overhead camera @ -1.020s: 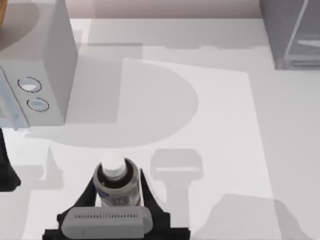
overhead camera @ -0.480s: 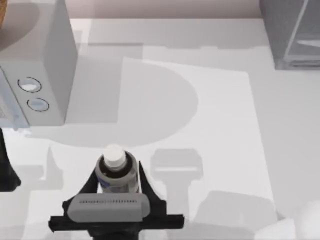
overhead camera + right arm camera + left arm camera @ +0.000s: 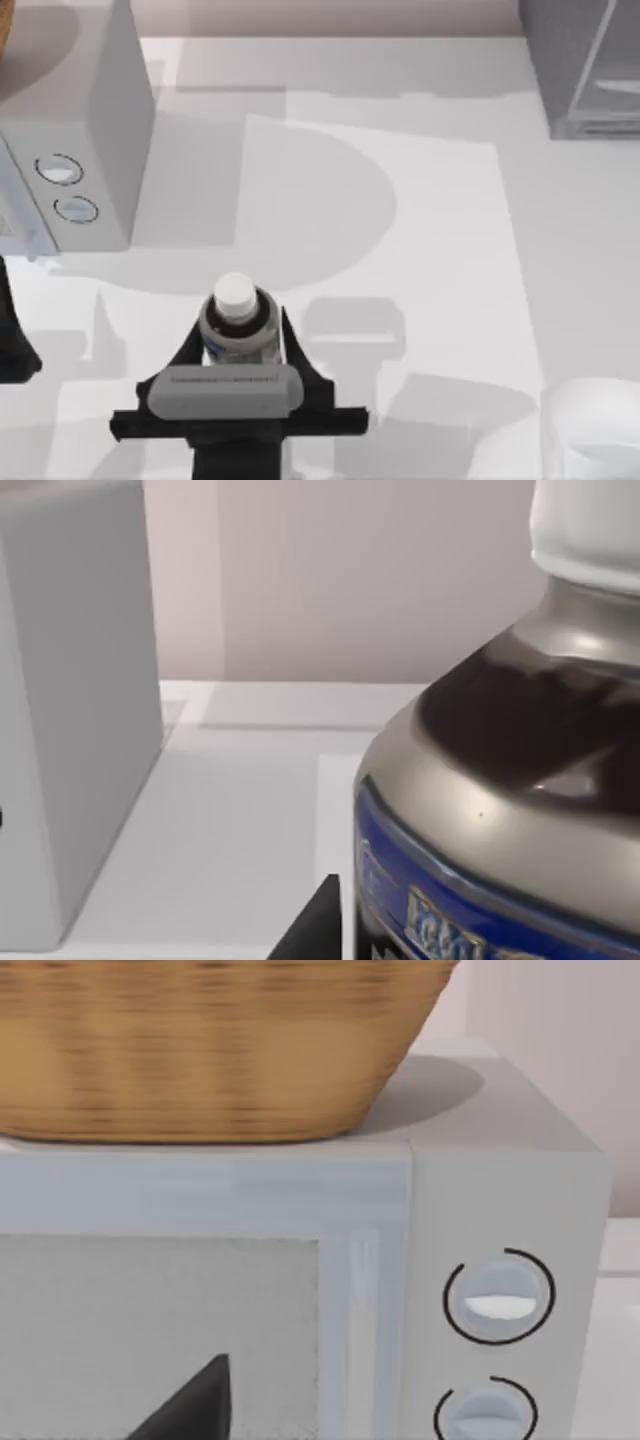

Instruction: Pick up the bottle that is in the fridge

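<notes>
From above, a white counter (image 3: 450, 250) carries a light grey box-shaped microwave with 2 round dials (image 3: 75, 140) at its left side and a large dark grey fridge with a pale-framed, see-through door panel (image 3: 585, 65) at the far right corner.

Near the front of the counter, left of centre, the right pincer (image 3: 243, 335) is clamped on a small round bottle with a white screw cap, dark shoulders and a pale label (image 3: 238, 320). Its 2 black fingers (image 3: 190, 350) sit against either side of the bottle, which stands upright. The bottle is out in the open above the counter, well apart from the fridge and nearer the microwave.

The right wrist view looks past the bottle (image 3: 500, 810) from very close, showing its dark shoulder, white cap and a blue band on the label, with a black finger tip beside it and the microwave's grey side (image 3: 70, 710) farther off.

The left arm (image 3: 12, 330) is a dark shape at the counter's left edge. I cannot tell whether its pincer is apart or together. Its wrist view faces the microwave's front (image 3: 300, 1290), with 2 dials at one side and a woven tan wicker basket (image 3: 210, 1040) resting on top.
</notes>
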Tool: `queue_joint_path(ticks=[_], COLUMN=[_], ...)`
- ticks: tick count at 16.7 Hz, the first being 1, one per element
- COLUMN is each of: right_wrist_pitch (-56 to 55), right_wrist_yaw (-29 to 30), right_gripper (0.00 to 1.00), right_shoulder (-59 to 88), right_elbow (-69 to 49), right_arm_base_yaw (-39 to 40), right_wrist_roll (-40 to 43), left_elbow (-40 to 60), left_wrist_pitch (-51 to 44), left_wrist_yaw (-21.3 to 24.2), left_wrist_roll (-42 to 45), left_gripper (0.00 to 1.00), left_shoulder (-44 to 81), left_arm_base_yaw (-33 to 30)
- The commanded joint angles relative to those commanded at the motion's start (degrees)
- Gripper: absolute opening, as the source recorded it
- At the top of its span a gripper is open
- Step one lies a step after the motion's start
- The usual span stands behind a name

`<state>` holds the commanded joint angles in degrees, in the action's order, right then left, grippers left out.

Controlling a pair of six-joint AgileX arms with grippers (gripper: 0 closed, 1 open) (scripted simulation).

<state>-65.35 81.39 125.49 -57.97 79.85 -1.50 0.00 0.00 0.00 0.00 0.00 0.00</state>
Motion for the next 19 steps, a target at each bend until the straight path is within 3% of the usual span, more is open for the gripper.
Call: queue_joint_path(ticks=[13, 19], right_wrist_pitch=[0.0, 0.0], right_wrist_yaw=[0.0, 0.0], right_gripper=[0.98, 1.0], right_shoulder=[0.0, 0.0], right_elbow=[0.0, 0.0], right_arm_base_yaw=[0.0, 0.0], right_wrist_roll=[0.0, 0.0], left_elbow=[0.0, 0.0], left_wrist_pitch=[0.0, 0.0], left_wrist_yaw=[0.0, 0.0], left_wrist_roll=[0.0, 0.0], left_gripper=[1.0, 1.0], left_shoulder=[0.0, 0.0], left_arm_base_yaw=[0.0, 0.0])
